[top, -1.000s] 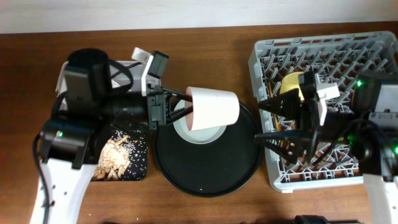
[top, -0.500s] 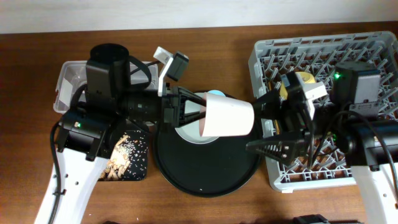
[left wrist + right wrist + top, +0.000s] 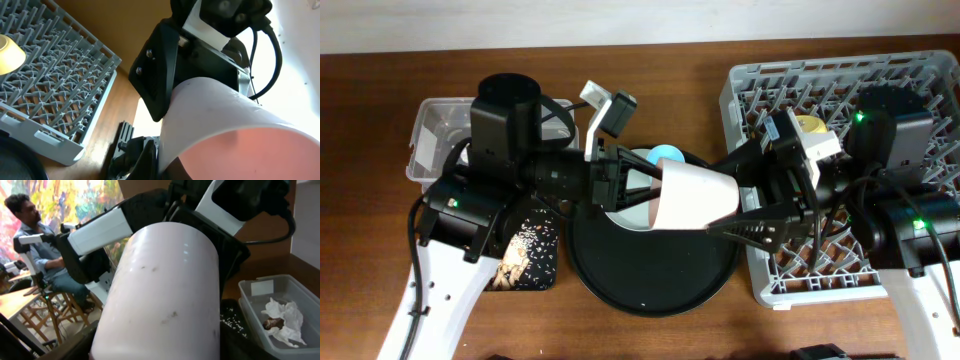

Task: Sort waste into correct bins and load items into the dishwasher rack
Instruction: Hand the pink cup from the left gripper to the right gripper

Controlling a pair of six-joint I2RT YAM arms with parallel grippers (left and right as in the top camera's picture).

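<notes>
Over round tray (image 3: 650, 285), left end effector (image 3: 655, 190) holds cup (image 3: 700, 200).

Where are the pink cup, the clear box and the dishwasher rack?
pink cup (image 3: 695, 198), overhead view, on its outer side wall.
clear box (image 3: 438, 125), overhead view, on its bare inside floor.
dishwasher rack (image 3: 865, 80), overhead view, on its empty peg lattice.

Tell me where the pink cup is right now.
In the overhead view, the pink cup is mid-air above the round black tray, gripped by the left end effector, with the open right end effector straddling it.
</notes>
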